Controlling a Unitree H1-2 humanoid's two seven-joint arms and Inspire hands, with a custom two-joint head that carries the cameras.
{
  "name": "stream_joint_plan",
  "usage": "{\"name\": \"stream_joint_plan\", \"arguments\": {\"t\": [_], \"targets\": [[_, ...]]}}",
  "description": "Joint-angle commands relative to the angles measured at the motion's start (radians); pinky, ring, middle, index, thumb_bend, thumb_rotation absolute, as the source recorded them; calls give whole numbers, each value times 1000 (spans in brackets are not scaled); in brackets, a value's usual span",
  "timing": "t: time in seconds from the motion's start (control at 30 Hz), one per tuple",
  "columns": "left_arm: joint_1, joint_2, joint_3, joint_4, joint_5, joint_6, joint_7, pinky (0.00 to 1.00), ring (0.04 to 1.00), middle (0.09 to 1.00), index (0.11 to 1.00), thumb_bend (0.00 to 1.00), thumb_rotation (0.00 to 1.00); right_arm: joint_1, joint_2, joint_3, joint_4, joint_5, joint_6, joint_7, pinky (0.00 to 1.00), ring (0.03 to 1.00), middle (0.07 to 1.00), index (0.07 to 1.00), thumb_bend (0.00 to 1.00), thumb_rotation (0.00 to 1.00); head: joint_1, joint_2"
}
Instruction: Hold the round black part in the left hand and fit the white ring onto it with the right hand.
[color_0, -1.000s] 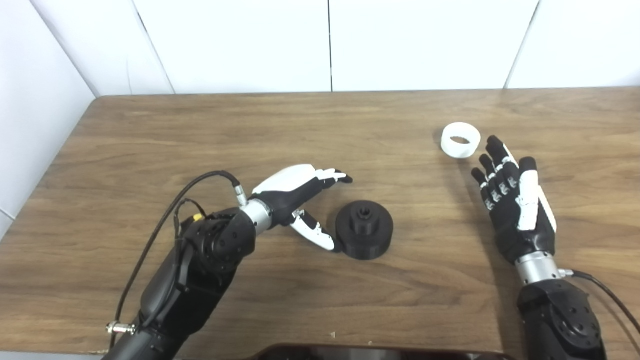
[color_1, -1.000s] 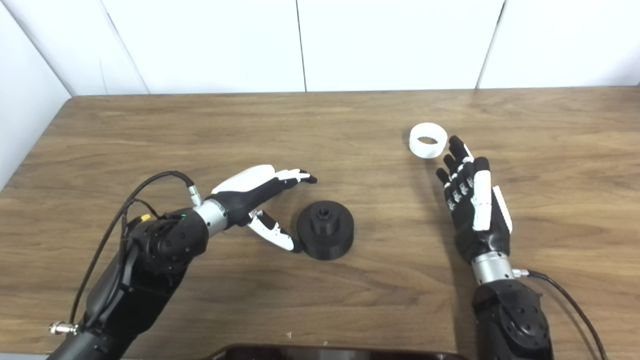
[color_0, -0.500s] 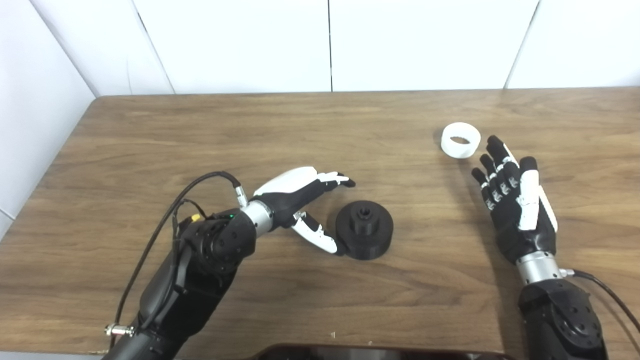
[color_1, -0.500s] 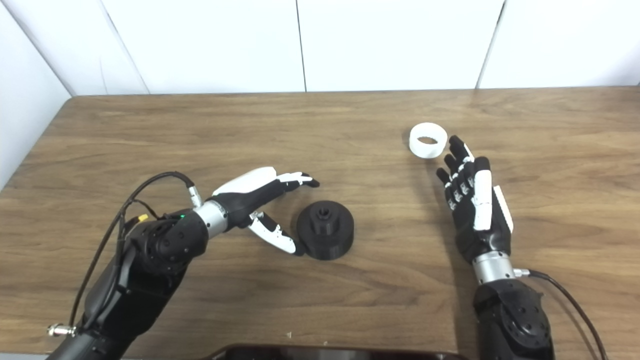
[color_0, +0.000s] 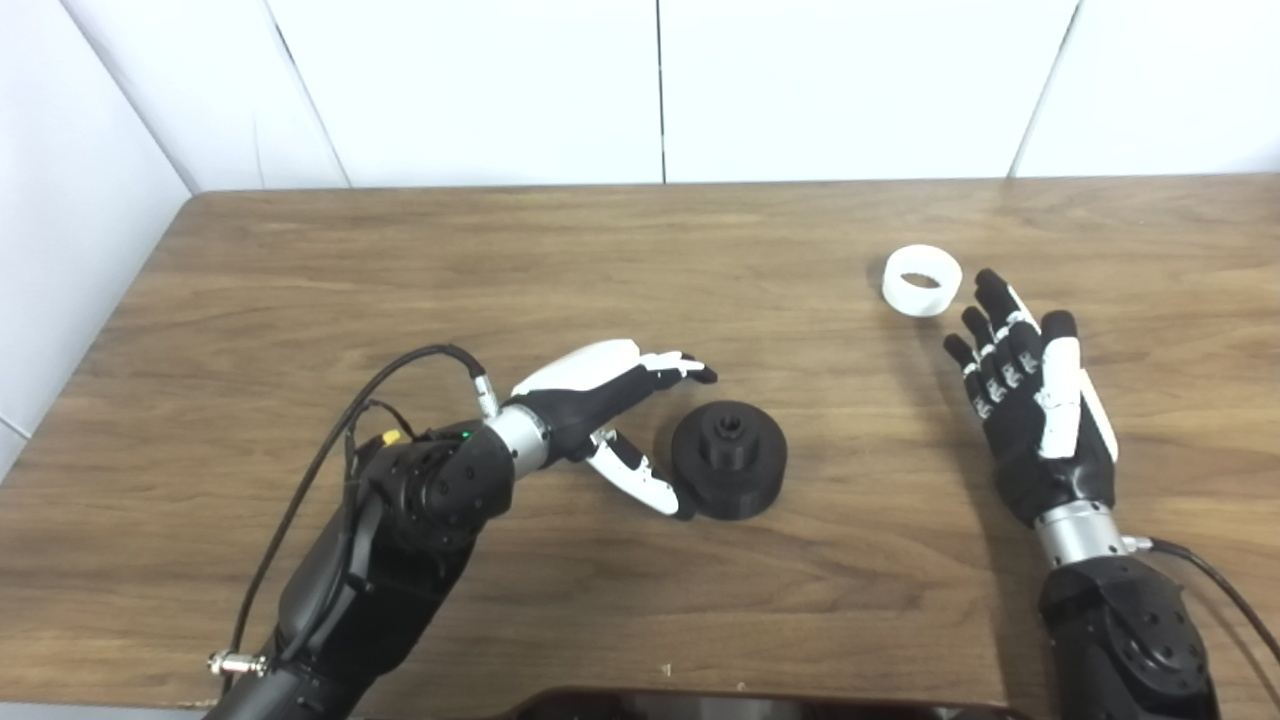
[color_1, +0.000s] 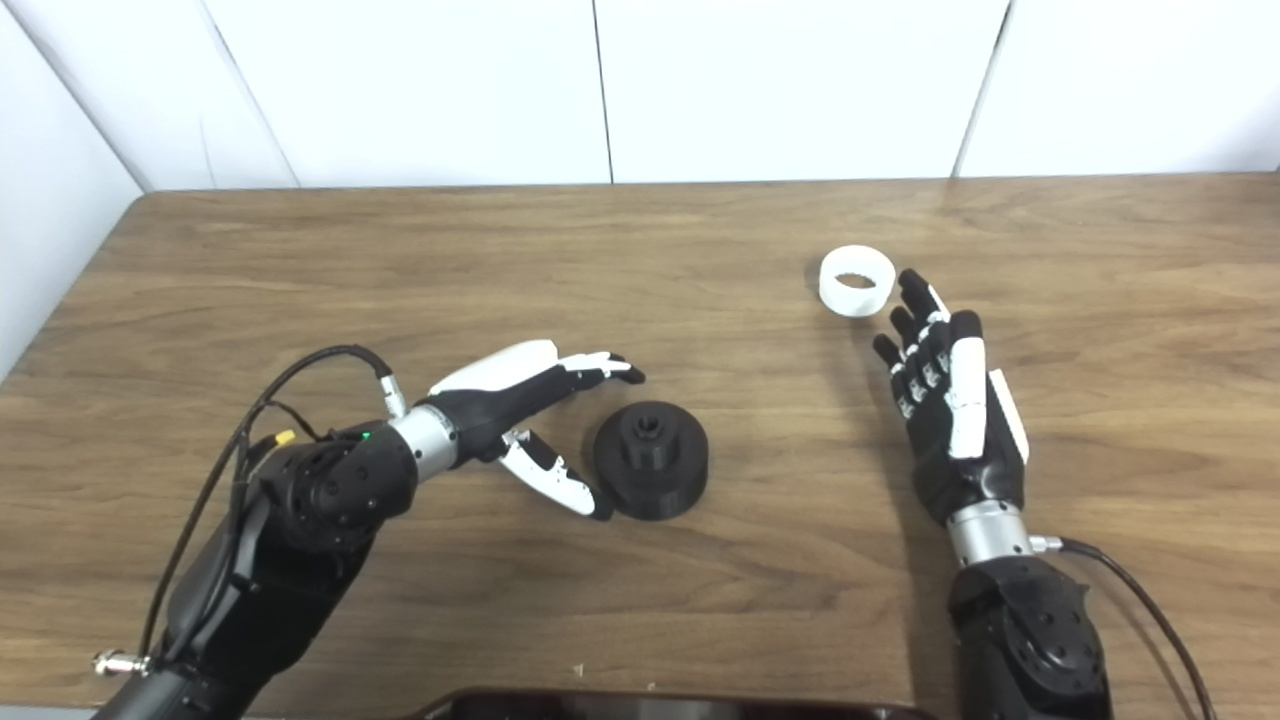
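The round black part (color_0: 729, 473) lies flat on the wooden table (color_0: 640, 250), its small hub facing up. My left hand (color_0: 610, 415) is open just left of it, fingers stretched over its far left side and the thumb tip at its near left edge. The white ring (color_0: 921, 281) rests on the table at the right. My right hand (color_0: 1030, 395) is open, palm turned sideways, its fingertips just short of the ring and apart from it.
White wall panels stand behind the table's far edge. A black cable (color_0: 330, 450) loops off my left forearm. A dark curved edge (color_0: 740, 703) shows at the bottom of the picture.
My left hand has slid a little to the right, bringing the thumb tip up to the black part's edge. The right hand, the ring and the part have stayed put.
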Motion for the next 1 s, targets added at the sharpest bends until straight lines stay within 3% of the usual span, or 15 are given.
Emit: {"name": "stream_joint_plan", "arguments": {"t": [0.0,0.4,0.97], "targets": [[-19,0,-15,-4,-8,-5,3,900,1000,999,907,1000,240,-31,-1,-6,-40,2,-8,-4,959,1000,994,923,594,1000,0,0],[15,-4,-51,8,19,-43,84,882,1000,1000,886,1000,220,-36,-3,-9,-44,4,-11,-2,955,1000,992,927,589,1000,-6,4],[28,-9,-67,26,22,-52,104,881,1000,1000,806,981,215,-38,-4,-17,-51,17,-10,0,973,1000,999,935,566,1000,-9,11]]}}
